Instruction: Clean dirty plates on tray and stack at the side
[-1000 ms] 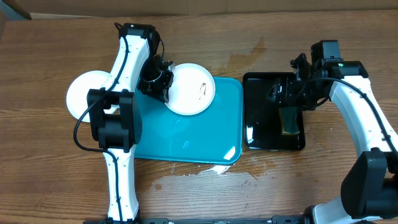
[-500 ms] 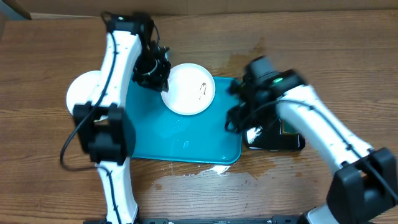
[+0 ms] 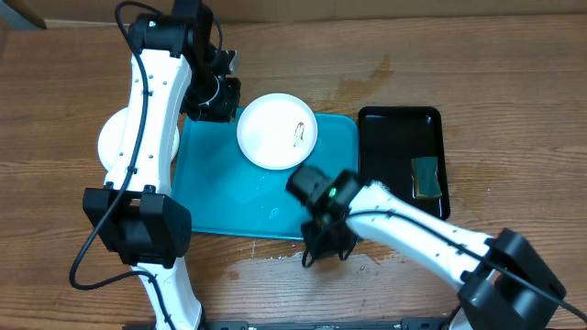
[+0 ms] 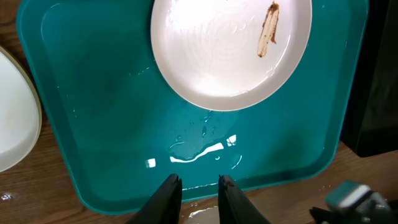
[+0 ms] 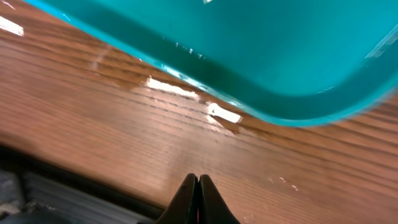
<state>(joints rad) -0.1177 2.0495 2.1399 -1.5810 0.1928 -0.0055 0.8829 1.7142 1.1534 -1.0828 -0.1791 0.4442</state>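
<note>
My right pincer (image 5: 197, 186) has swung from the black tray (image 3: 399, 128) to the blue tray (image 3: 229, 197)'s near edge, tips together, empty. My left pincer (image 4: 198, 186) is slightly apart, empty. The smeared plate (image 3: 278, 130) lies on the tray's far side.

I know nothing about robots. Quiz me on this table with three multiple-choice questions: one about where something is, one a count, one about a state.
1. Where does the smeared plate lie?
A) on the black tray
B) on the turquoise tray
C) in a sink

2. How many plates lie on the turquoise tray?
A) one
B) two
C) three

3. How is the right hand?
A) wide open
B) shut on a sponge
C) shut, holding nothing

Answers:
1 B: the overhead view shows it resting on the tray, a brown smear on it.
2 A: the only other plate in view lies on the table beside the tray.
3 C: the right wrist view shows its fingers pressed together with nothing between them.
</note>
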